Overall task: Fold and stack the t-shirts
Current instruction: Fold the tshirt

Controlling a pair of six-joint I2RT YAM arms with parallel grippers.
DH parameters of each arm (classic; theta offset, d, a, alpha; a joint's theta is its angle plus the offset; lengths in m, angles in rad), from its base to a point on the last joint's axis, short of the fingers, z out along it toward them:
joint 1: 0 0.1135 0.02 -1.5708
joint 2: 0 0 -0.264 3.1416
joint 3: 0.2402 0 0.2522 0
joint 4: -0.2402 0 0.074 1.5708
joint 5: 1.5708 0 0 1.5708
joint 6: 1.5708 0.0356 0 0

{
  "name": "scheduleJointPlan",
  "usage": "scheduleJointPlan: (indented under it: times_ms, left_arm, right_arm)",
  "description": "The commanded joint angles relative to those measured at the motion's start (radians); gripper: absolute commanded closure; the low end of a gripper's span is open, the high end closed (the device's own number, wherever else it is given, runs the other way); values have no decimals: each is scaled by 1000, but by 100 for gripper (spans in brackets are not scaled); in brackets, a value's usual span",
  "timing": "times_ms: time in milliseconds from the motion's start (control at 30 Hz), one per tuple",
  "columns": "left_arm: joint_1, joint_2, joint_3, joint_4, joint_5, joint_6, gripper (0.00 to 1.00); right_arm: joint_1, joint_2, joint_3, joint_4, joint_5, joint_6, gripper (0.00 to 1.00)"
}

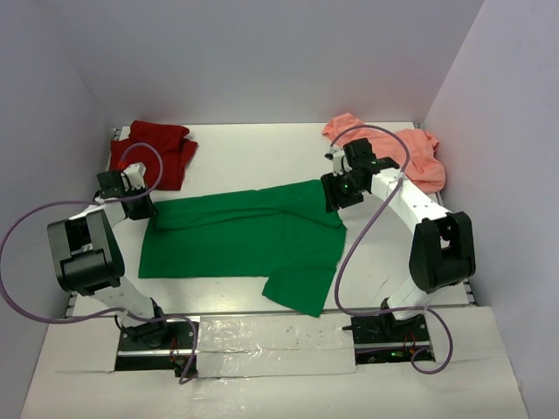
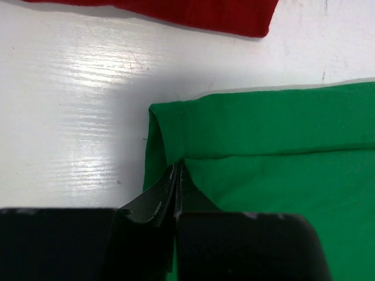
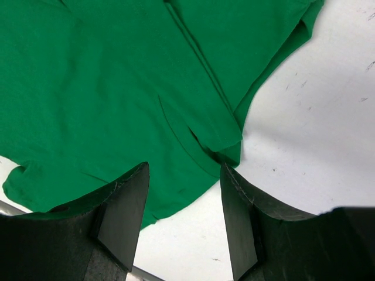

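The bright green t-shirt lies spread in the middle of the table, its far part folded over toward the near side. My left gripper is at its far left corner, shut with the green cloth pinched at the fingertips. My right gripper is open and empty, just above the shirt's far right edge, jaws apart. The dark red t-shirt lies crumpled at the back left and also shows in the left wrist view. The salmon pink t-shirt lies crumpled at the back right.
White walls close the table at the back and both sides. Purple cables loop off both arms. A taped strip runs along the near edge between the arm bases. Bare white table shows between the red and pink shirts.
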Motion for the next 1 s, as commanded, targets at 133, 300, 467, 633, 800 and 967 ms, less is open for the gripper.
scheduleJointPlan:
  times_ms: [133, 300, 467, 633, 800, 967]
  left_arm:
    - [-1, 5, 14, 38, 56, -18, 97]
    - [0, -12, 15, 32, 72, -20, 98]
    - [0, -25, 11, 17, 94, -15, 98]
    - [-1, -16, 22, 1, 109, -17, 98]
    - [0, -52, 18, -11, 148, -24, 97]
    - [-1, -105, 5, -19, 227, -27, 97]
  right_arm:
    - [5, -50, -11, 21, -10, -13, 41]
    - [5, -49, -11, 23, -10, -15, 41]
    - [5, -49, -14, 23, -13, -16, 41]
    - [5, -44, -11, 20, -15, -18, 40]
    - [5, -46, -12, 20, -15, -19, 40]
    - [4, -46, -14, 20, -13, -21, 40]
